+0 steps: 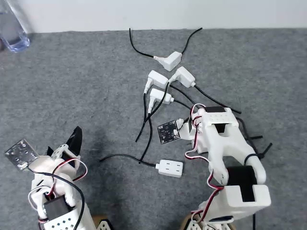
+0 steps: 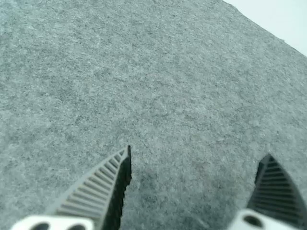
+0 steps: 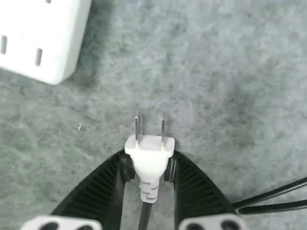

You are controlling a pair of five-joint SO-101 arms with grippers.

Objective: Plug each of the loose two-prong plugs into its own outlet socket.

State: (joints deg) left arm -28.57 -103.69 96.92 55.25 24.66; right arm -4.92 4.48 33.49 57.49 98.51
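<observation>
R gripper (image 3: 148, 163) is clamped on a small white two-prong plug (image 3: 149, 146), black fingers (image 3: 112, 177) pinching its body from both sides. Plug's long axis runs in line w/ the fingers. Metal prongs point straight out, away from the gripper, over the grey felt tabletop (image 3: 230, 72). Its black cord (image 3: 144, 215) trails back btwn the fingers. A white rectangular outlet block (image 3: 41, 38) lies ahead of the prongs, off to one side, not touching; its two visible slots are unfilled. L gripper (image 2: 199, 153) has fingers spread wide apart, holding nothing, above bare felt. The same white outlet block (image 1: 170, 167) lies btwn the two arms, nearer the R arm.
</observation>
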